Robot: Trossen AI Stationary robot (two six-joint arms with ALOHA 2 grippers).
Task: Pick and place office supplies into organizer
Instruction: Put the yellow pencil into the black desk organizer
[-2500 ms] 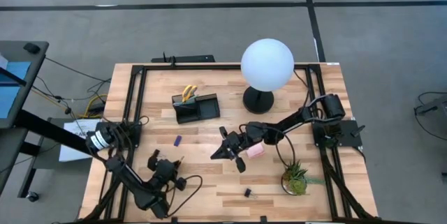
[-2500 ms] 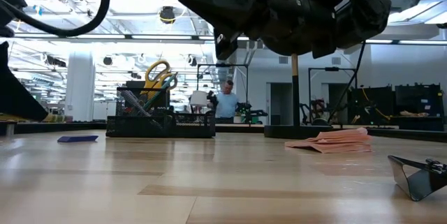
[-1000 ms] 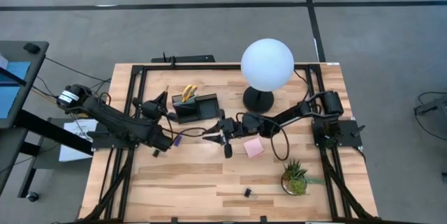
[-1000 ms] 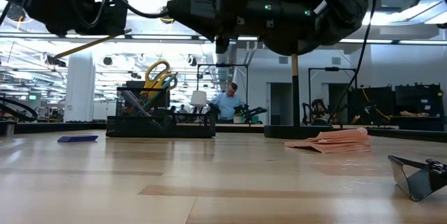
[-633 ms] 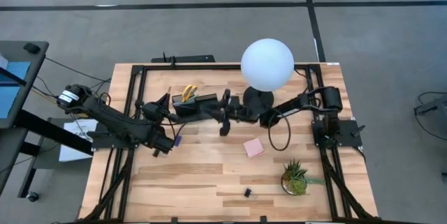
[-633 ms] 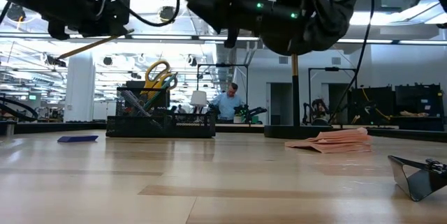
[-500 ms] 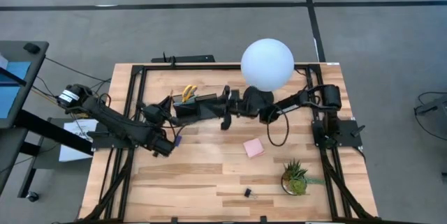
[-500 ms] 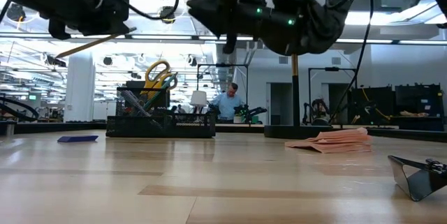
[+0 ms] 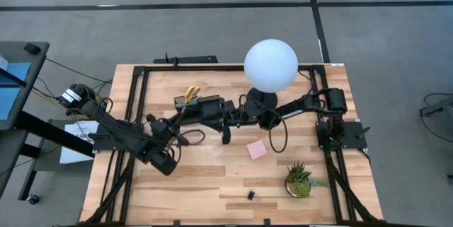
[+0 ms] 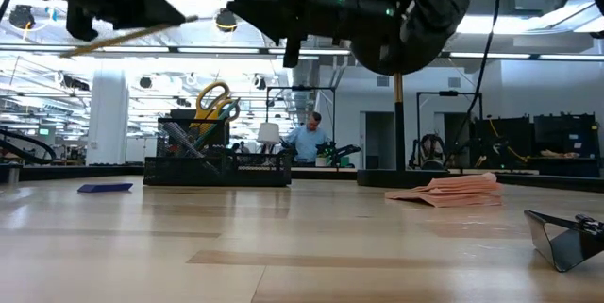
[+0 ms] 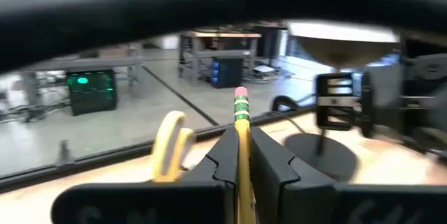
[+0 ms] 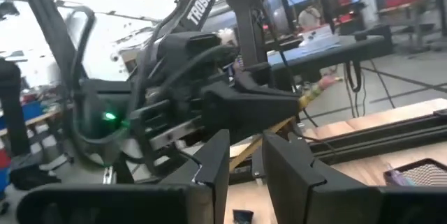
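- White globe lamp (image 9: 270, 65) right beside small black two-compartment organizer (image 9: 197, 108).
- Over organizer: left gripper (image 11: 237, 155) clamping yellow pencil (image 11: 242, 123), right gripper (image 12: 244, 155) slightly parted, empty.

A robotics lab or workshop: a wooden table (image 9: 212, 184) on grey concrete floor (image 9: 177, 29), workbenches (image 11: 230, 39), equipment racks (image 10: 557, 143) and a person (image 10: 305, 140) behind.

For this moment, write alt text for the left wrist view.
The left end effector is shut on a yellow pencil with a pink eraser, its eraser end pointing away from the camera. Beyond it are yellow scissor handles, the lamp's round black base and the other dark arm.
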